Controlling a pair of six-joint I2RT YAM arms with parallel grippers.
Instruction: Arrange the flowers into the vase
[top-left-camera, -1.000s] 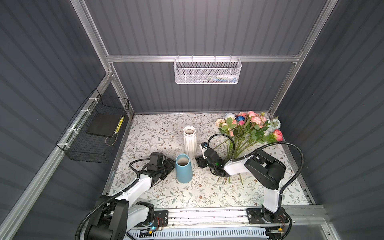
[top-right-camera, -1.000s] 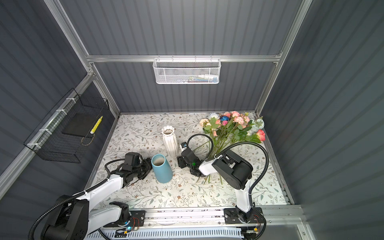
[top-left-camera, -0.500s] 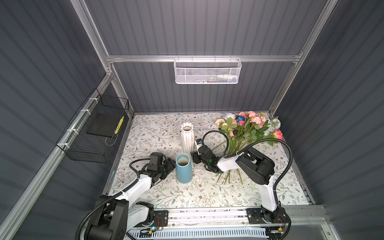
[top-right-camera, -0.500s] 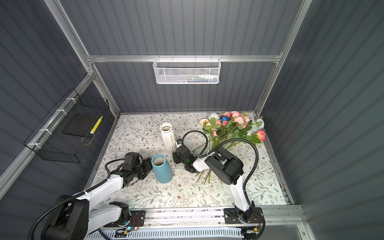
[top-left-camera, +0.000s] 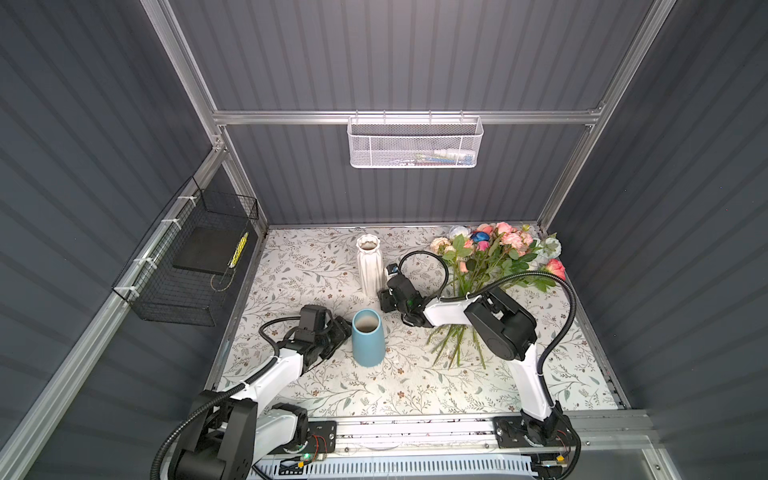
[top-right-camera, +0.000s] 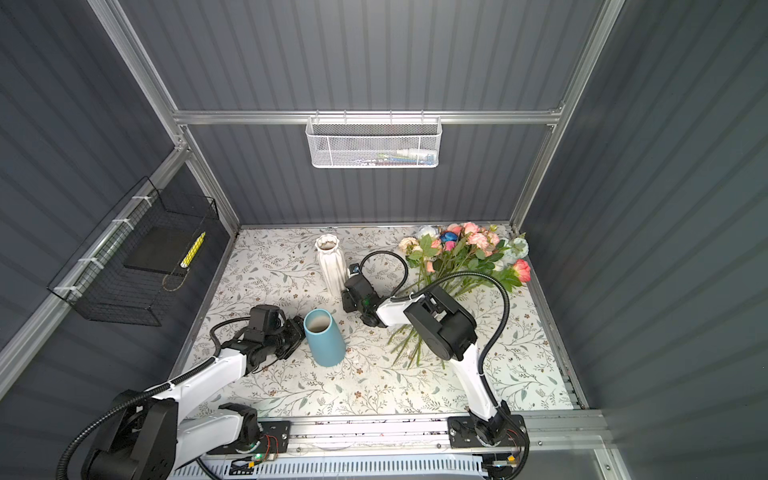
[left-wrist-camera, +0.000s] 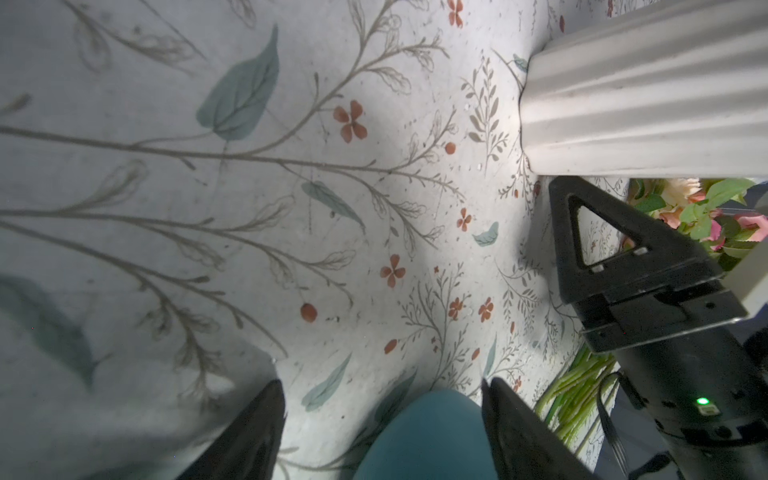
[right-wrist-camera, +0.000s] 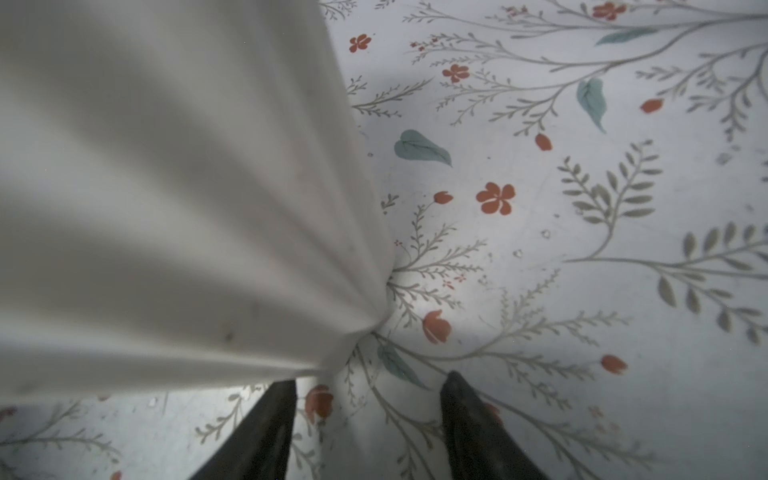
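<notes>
The left gripper (top-left-camera: 337, 329) sits low on the printed tablecloth (top-left-camera: 291, 266), jaws wide apart and gripping nothing. In the left wrist view the blue vase (top-left-camera: 367, 338) shows between the two black fingers (left-wrist-camera: 511, 419), closer to one, and I can't tell whether it touches. That vase is a smooth, matte, tapered cylinder, upright and empty.

Behind it stands the white vase (top-left-camera: 369, 262), ribbed and waisted, also upright and empty. The right gripper (top-left-camera: 383, 297) is just beside its base, jaws parted and empty. Its wrist view shows the ribbed wall off to one side of the fingers, not between them.

The flowers (top-left-camera: 492, 259) all lie on the table at the far right. Their blooms bunch toward the back wall and the thin green stems (top-left-camera: 455, 347) fan toward the front edge, so their long axis runs back to front. They lie behind the right jaws, partly under that forearm.

I judge the right arm far nearer; it must turn away from the white vase and close across the stems. Those look thin, plastic and tangled, so several may lift together.
</notes>
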